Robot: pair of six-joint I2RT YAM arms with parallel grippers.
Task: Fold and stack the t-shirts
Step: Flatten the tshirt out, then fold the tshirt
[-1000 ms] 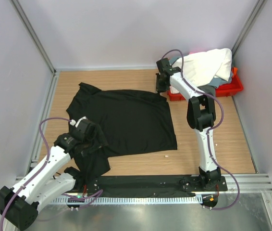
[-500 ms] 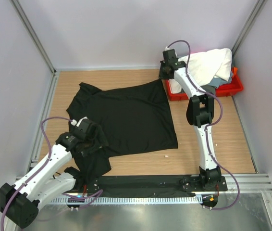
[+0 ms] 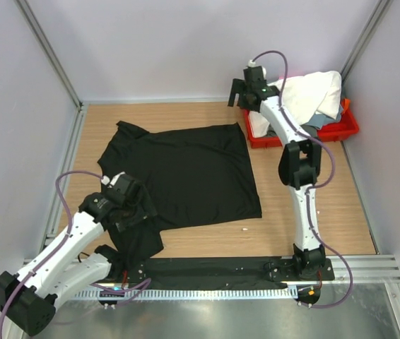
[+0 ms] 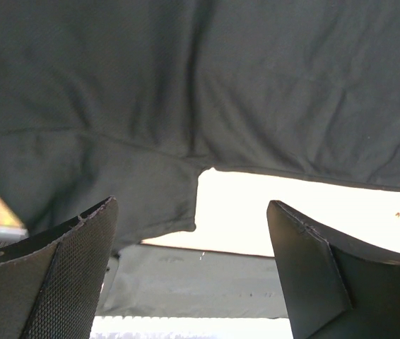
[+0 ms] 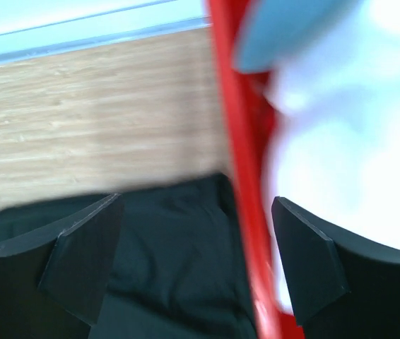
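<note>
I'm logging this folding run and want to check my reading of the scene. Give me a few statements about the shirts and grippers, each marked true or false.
1. The black t-shirt lies spread out on the table. True.
2. The white t-shirt lies flat on the table next to the black one. False: it is heaped in the red tray.
3. The right gripper is open and holds nothing. True.
4. The left gripper is shut on the black t-shirt. False: its fingers stand apart above the shirt with nothing between them.
5. The red tray sits at the far left corner. False: it is at the far right.
</note>
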